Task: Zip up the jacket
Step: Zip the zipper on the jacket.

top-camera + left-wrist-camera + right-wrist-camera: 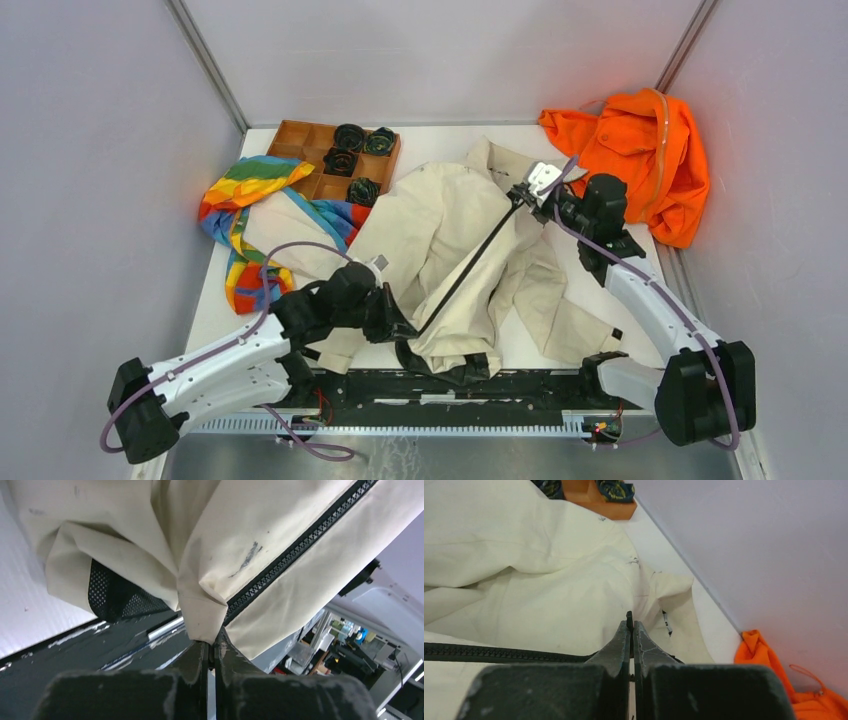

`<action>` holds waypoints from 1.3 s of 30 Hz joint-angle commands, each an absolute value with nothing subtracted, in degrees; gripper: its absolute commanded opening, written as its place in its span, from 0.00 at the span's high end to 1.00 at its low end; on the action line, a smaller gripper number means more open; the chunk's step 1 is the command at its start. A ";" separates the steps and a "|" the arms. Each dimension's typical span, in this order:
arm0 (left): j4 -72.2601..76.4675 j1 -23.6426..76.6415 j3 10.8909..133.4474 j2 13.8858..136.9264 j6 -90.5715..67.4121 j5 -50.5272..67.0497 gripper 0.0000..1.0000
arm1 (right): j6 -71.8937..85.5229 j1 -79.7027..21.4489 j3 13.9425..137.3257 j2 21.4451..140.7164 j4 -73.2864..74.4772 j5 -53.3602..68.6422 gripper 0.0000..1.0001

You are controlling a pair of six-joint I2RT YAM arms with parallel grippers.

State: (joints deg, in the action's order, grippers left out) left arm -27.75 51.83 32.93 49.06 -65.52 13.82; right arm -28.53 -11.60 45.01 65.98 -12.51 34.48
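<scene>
- Jacket (440, 220): a large beige long-sleeved fabric jacket with black mesh lining lies crumpled across the middle of the white table (215, 310). Its collar points toward the far wall.
- A dark front zipper (470, 262) runs taut and diagonal across the jacket, from near left to far right. The wrist views show its teeth meshed along the stretches in sight.
- The left hand (405, 328) (212, 647) is pressed shut on the jacket's bottom hem, just beside the zipper's lower end.
- The right hand (525, 195) (630, 625) is clamped at the zipper's upper end, with a small dark tab poking out between its fingertips.
- The hem and lining sag over the table's near edge, between the two arm bases.
- One sleeve spreads toward the near right. The other lies beside a rainbow-striped cloth (240, 190) at the left edge.
- Bare table shows along the right edge and at the far edge beyond the collar.
- A bright orange garment (640, 150) is bunched in the far right corner, apart from the jacket.
- A brown wooden compartment tray (295, 140) sits at the far left, touching the rainbow-striped cloth.
- Four of its compartments on the right side each hold a dark coiled roll (349, 135). The left compartments in view hold nothing.
</scene>
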 commanded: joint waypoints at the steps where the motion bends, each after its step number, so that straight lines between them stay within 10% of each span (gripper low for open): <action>1: -34.38 52.37 30.15 46.78 -65.39 20.69 0.98 | -30.21 -9.95 41.81 62.39 -21.66 30.64 1.00; 8: -34.47 52.07 37.19 47.39 -57.98 15.15 0.94 | -26.59 -9.19 41.24 60.32 -20.57 39.78 1.00; 14: -38.19 52.01 49.31 43.79 -46.67 5.75 0.40 | -24.43 -9.09 39.27 56.94 -17.93 46.64 1.00; 19: -35.26 52.00 54.82 41.61 -39.35 0.45 0.18 | -23.20 -9.12 36.59 54.83 -16.49 50.25 1.00; 31: 2.08 51.79 52.22 58.61 -26.21 -1.79 0.11 | -20.01 -9.14 33.51 52.28 -18.23 50.89 1.00; 39: -3.99 51.26 65.63 81.16 -15.51 2.90 0.12 | -17.14 -9.14 31.99 51.14 -21.19 50.37 1.00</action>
State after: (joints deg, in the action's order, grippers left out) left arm -4.49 51.72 58.17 75.75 -23.83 0.40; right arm -20.01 -9.19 32.40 52.73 -17.52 48.97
